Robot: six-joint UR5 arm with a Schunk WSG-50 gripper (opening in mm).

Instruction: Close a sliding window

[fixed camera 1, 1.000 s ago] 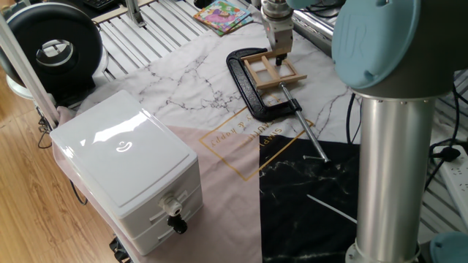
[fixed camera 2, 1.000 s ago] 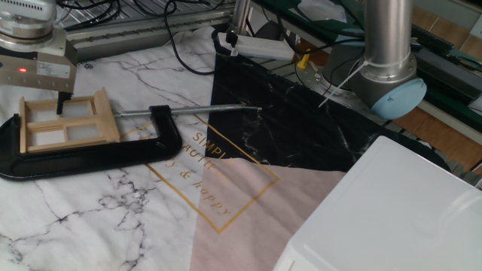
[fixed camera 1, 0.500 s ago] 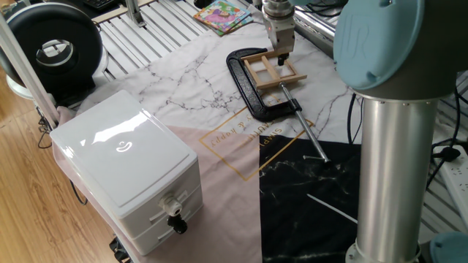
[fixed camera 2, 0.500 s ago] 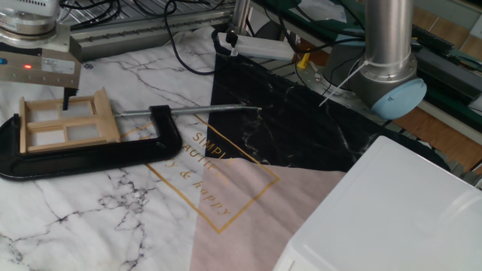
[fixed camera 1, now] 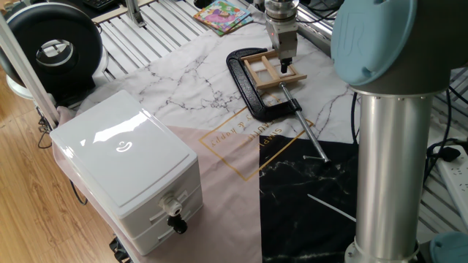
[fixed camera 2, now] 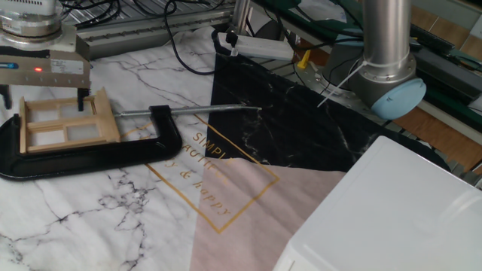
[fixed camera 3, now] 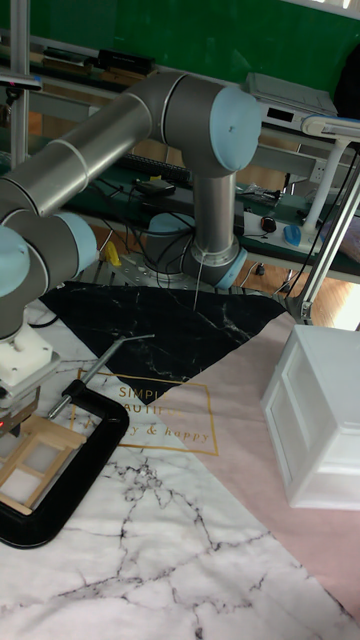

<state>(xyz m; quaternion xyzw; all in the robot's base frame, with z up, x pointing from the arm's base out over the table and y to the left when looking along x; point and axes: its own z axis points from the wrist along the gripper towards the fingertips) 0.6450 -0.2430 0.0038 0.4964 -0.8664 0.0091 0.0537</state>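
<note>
Clearly pinned: the sliding window (fixed camera 2: 64,124) sits clamped in the black C-clamp (fixed camera 2: 83,150).
Over the window, the hand (fixed camera 2: 44,96) stands spread open, one fingertip dipped among its bars to push.

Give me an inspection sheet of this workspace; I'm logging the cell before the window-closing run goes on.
Surface: cloth in marble white, pink and black covers the table.
Job's things: sliding window lies flat, held in the black C-clamp.
Clutter: white drawer box; colourful booklet at the far edge.
Gripper: gripper is down at the window, fingers spread wide, one finger inside the frame.
Cables: black cable crosses the cloth near the arm's base.
Surroundings: black round fan; slatted metal bench; wooden floor.
</note>
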